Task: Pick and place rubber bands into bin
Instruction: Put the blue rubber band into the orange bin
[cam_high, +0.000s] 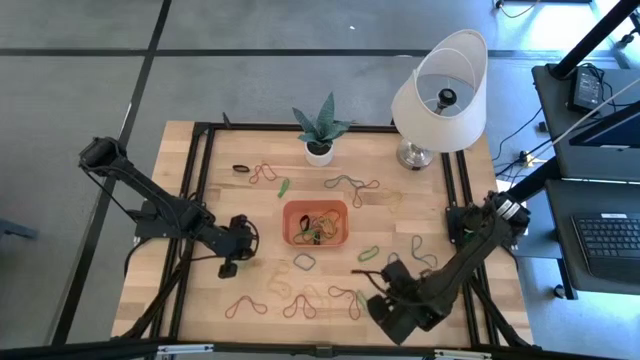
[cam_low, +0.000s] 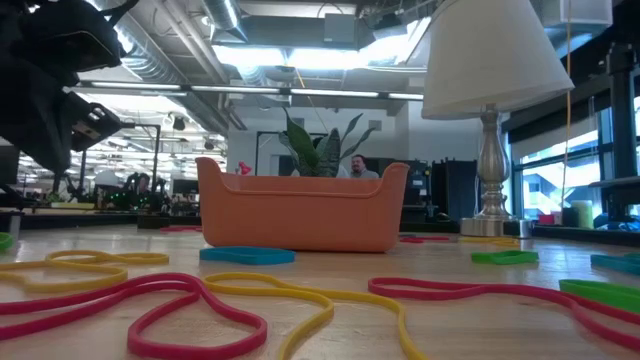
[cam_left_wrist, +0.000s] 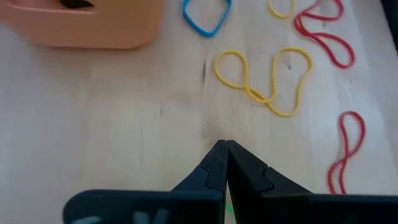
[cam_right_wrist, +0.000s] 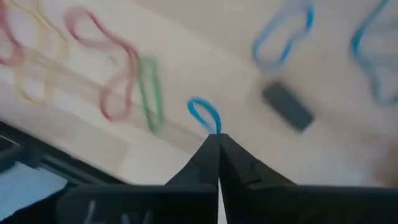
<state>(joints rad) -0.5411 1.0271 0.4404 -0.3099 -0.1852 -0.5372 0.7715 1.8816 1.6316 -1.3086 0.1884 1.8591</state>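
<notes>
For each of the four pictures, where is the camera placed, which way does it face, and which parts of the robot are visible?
High view: above, facing straight down; both arms, left gripper, right gripper.
Low view: table height, facing level across at the bin; dark arm part upper left.
Left wrist view: on the left arm, facing the table; its shut fingers.
Right wrist view: on the right arm; shut fingers pinching a blue rubber band.
Shared: high, low and left wrist views show the bin.

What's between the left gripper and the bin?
In the high view, bare wood: the shut left gripper sits apart from the bin, no rubber band between. The left wrist view agrees; the blue band lies off to the side.
</notes>
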